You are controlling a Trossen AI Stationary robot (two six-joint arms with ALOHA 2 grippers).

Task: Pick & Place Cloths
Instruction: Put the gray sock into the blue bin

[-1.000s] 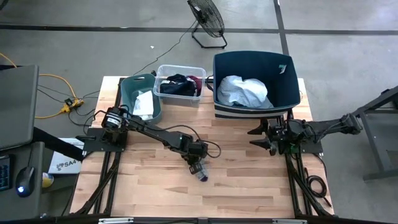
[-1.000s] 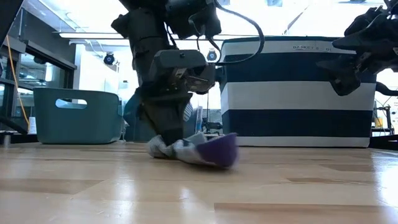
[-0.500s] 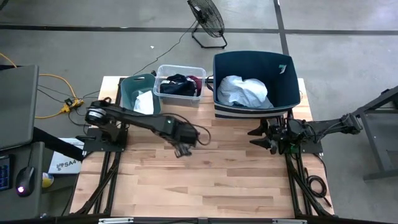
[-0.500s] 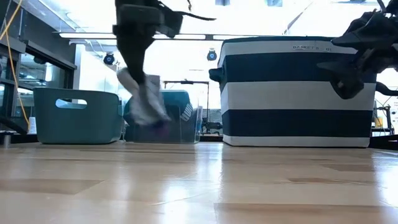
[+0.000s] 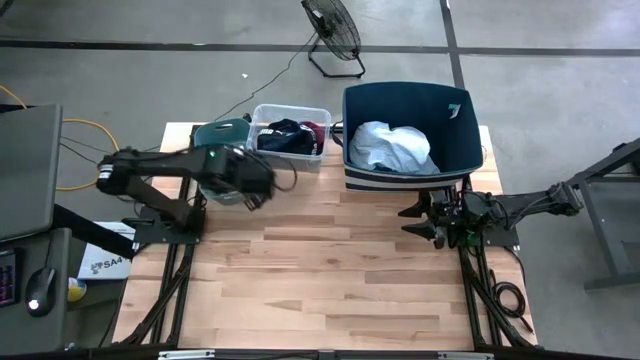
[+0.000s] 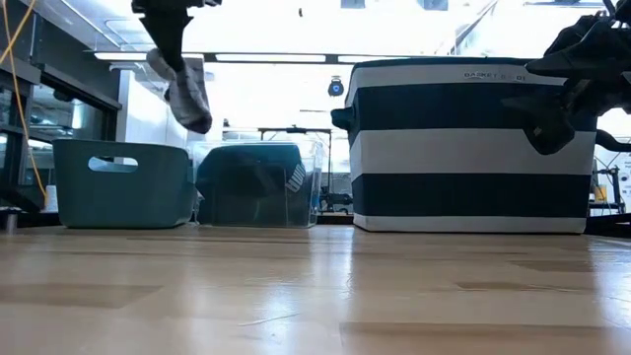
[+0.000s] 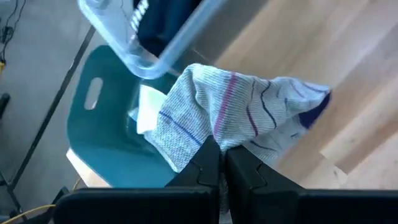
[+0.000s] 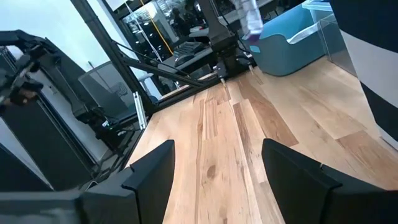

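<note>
Your biggest risk is the drop landing wrong: the left gripper (image 7: 219, 163) is clamped on a small white knit cloth with pink and purple stripes (image 7: 231, 121), held in the air near the edge of the teal plastic bin (image 5: 216, 133), close beside the clear plastic bin (image 5: 290, 136). If you release before the cloth is fully over the teal bin, it could fall onto the wooden desk (image 5: 330, 270) or drape across a rim. Next, the grip takes only a pinch of fabric, with most of the cloth hanging loose, so a quick swing could shake it free. Smaller still, the loose end could snag on the clear bin's edge in passing. Your right gripper (image 8: 214, 158) waits by the large navy and white striped bin (image 6: 463, 143), fingers spread apart with nothing between them.
</note>
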